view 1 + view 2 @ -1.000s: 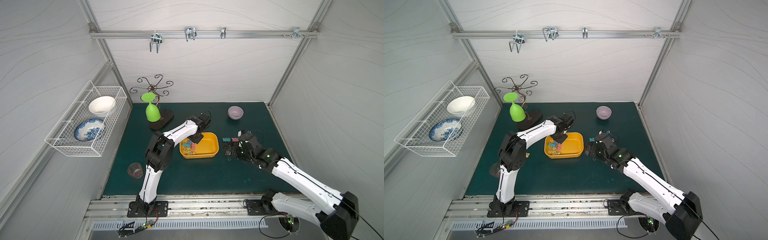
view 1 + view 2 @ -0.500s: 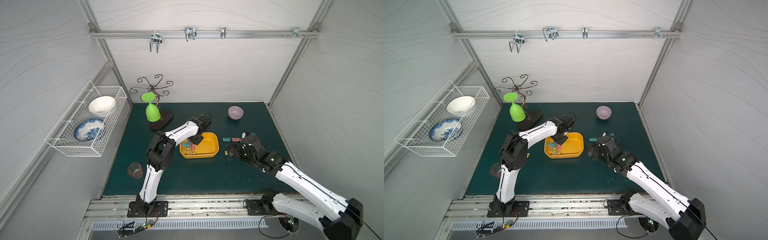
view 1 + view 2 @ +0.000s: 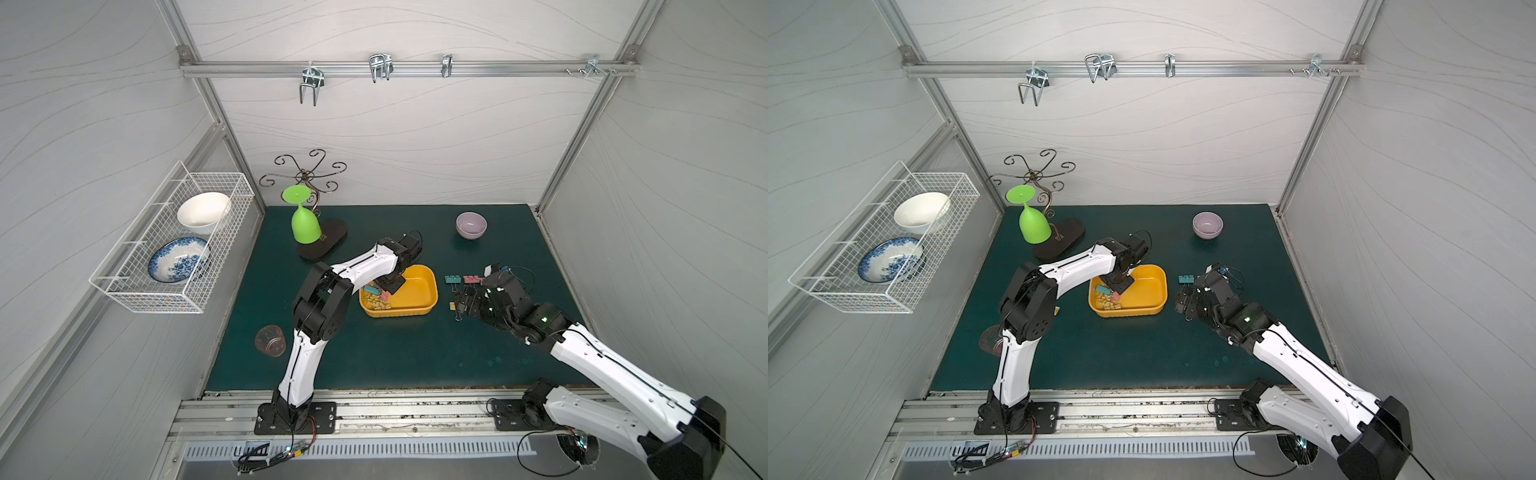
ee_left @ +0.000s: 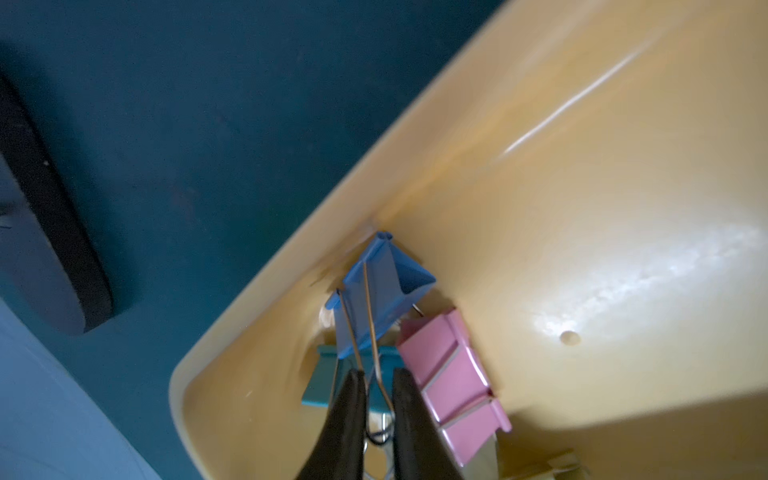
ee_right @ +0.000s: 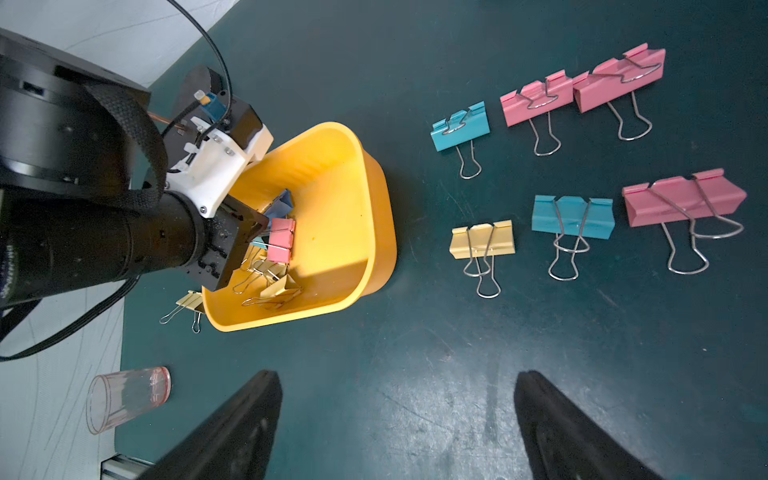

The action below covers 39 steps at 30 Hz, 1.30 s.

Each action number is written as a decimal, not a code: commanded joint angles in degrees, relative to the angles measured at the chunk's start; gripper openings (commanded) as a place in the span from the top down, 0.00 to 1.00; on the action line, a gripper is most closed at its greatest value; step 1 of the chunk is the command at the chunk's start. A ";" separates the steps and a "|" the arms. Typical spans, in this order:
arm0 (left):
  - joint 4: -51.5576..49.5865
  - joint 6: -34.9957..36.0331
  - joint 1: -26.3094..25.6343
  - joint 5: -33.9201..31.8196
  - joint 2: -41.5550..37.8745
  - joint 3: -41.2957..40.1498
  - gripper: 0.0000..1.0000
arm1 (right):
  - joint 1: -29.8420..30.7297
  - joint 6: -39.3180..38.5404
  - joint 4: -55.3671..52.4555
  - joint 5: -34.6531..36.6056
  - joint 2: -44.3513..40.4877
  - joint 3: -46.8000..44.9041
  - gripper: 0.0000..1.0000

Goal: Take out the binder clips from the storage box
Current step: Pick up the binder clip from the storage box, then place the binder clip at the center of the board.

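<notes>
The storage box [image 3: 428,291] is sitting near the middle of the green mat [image 3: 374,357], and the left gripper [image 4: 376,415] is hanging down inside its left end. From where I am standing, its fingers [image 4: 353,419] are drawn in narrow, pinching the thin golden wire handle of a blue clip [image 4: 386,291] that is resting right against the box wall. A pink clip [image 4: 453,374] and a teal clip [image 4: 320,382] are lying just beside the blue one. A few yellow clips [image 5: 278,286] are crowding the same end of the box on its near side, their wire loops tangling together.

Six binder clips [image 5: 572,216] are lying out on the mat in two rows just right of the box: three pink, two teal and one yellow. One more yellow clip [image 5: 189,301] is lying on the mat just outside the box's near-left corner.

The right gripper [image 5: 399,419] is hovering over bare mat near those rows, its fingers [image 5: 232,428] standing wide apart and holding nothing.

A clear tumbler [image 3: 270,340] is standing upright at the near left of the mat. A lilac bowl [image 3: 471,224] is standing upright on the far side, well apart from the box.
</notes>
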 commanded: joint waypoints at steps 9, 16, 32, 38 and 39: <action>7.63 2.90 -6.32 -0.43 -3.64 -0.59 0.95 | -0.32 0.75 -1.79 1.34 -2.05 -1.22 0.09; 17.69 5.36 -13.30 -5.40 -6.68 -3.05 0.96 | -0.36 2.05 -3.52 3.77 -5.71 -2.61 0.09; 31.75 7.15 -14.71 -13.71 -20.65 -15.93 0.97 | -0.52 -0.11 1.11 2.53 -12.26 -6.37 0.09; 21.79 3.10 -13.68 -18.55 -33.21 -23.77 0.99 | -0.54 -3.55 0.52 -2.65 -5.77 -1.57 0.09; 20.64 2.28 -12.60 -18.06 -35.76 -26.64 0.99 | -0.53 -4.53 0.49 -3.90 -4.55 -0.49 0.10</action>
